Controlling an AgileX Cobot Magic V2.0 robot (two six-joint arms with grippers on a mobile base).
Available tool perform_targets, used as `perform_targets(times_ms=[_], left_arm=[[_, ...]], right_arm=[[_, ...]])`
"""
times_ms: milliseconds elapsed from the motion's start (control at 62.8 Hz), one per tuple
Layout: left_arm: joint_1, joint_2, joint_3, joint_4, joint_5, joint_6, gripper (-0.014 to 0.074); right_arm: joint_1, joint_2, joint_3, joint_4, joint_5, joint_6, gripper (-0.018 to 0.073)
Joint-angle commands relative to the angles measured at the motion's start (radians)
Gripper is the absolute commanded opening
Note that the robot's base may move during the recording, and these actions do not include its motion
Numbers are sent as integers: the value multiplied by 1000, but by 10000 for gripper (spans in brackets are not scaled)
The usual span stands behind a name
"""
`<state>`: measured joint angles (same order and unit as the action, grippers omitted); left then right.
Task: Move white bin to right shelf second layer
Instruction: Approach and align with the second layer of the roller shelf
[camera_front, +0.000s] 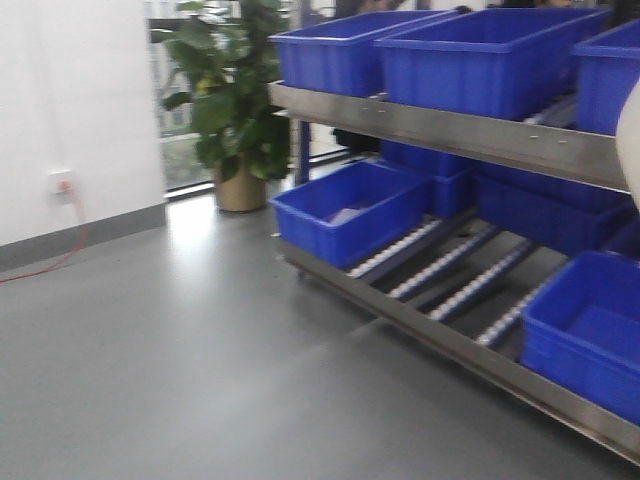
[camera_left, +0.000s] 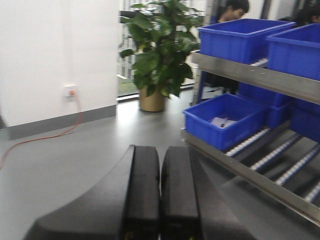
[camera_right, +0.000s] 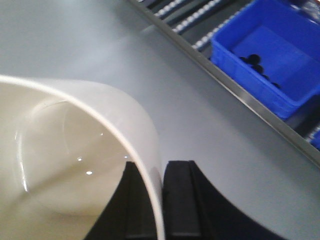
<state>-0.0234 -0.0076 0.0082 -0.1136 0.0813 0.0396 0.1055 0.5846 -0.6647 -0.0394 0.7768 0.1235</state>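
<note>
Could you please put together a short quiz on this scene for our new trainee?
1. True or false: the left tool is shut and holds nothing.
2. What does the right tool clamp? A) a plant pot B) the wall of the white bin C) a cable
3. Fill in: the small pieces in the blue crate in the right wrist view are ___ in colour.
Key: 1 true; 2 B; 3 black.

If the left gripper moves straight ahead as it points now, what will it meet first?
Nothing near: the left gripper points over open floor toward the plant pot. Depth is unclear.
</note>
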Motion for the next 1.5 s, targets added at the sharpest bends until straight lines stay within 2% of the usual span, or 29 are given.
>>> perform_targets(times_ms=[0, 1480], left_arm=[[-6, -19, 28, -1, -87, -5, 85], [-6, -19, 28, -1, -87, -5, 85]], right_arm=[[-1, 2, -31, -2, -87, 1, 55], [-1, 2, -31, -2, -87, 1, 55]])
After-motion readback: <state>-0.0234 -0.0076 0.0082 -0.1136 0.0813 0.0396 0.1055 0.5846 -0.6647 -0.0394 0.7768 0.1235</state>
